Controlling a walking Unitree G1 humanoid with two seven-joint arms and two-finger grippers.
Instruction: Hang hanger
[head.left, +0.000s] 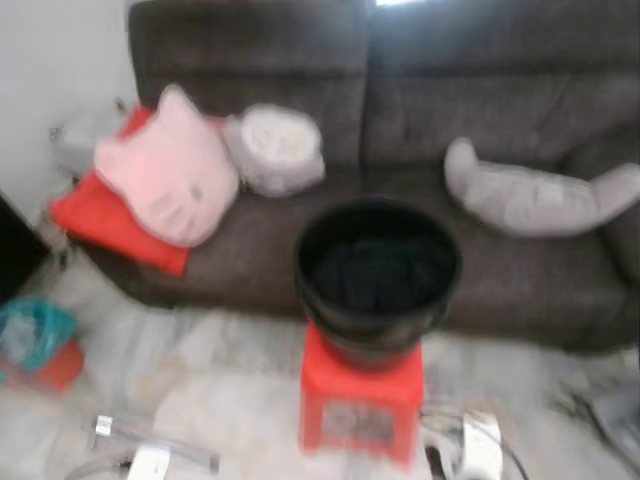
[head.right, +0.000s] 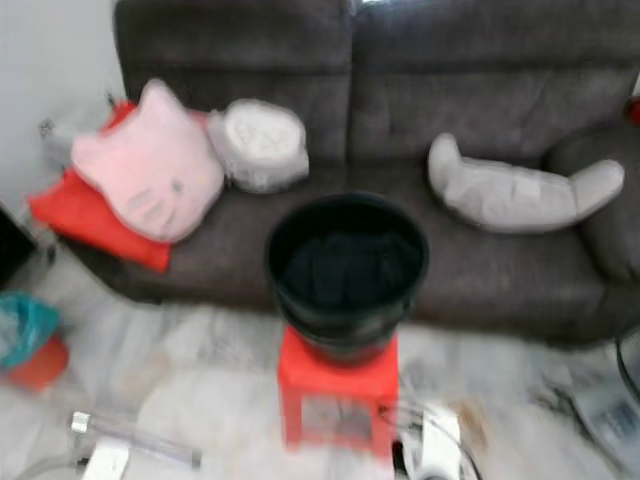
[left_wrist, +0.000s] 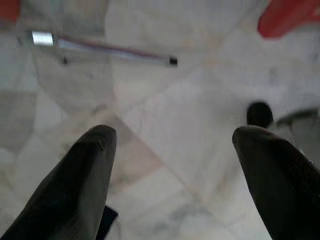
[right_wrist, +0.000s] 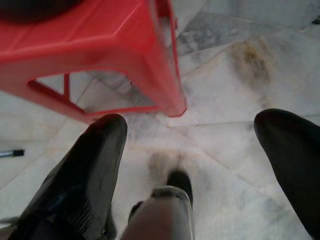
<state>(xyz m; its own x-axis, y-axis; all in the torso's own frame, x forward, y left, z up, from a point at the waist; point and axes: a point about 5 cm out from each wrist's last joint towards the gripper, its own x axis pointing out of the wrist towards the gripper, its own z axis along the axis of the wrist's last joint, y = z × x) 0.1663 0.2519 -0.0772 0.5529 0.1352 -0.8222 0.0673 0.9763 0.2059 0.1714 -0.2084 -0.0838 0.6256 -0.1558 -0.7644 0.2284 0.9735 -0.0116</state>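
Both the left gripper (left_wrist: 172, 132) and the right gripper (right_wrist: 190, 120) hang wide open over the floor (left_wrist: 165, 95), and I cannot tell the hanger for certain, though a thin clear rod (left_wrist: 110, 50) lies ahead of the left one, crosswise to its fingers.

Both my eye views are soft with blur all over: the dark sofa (head.left: 480, 90), the pink cat cushion (head.left: 168, 168) and the black bucket (head.left: 377, 270) have smeared edges. Light is even and moderate, with a bright patch at the top edge behind the sofa. The pale marble floor (head.left: 230, 390) looks washed out. The bucket's inside is nearly black, without detail. In my wrist views my left claw (left_wrist: 170, 165) and right claw (right_wrist: 192, 165) are dark, fairly crisp shapes; the floor beyond is brighter but blurrier.
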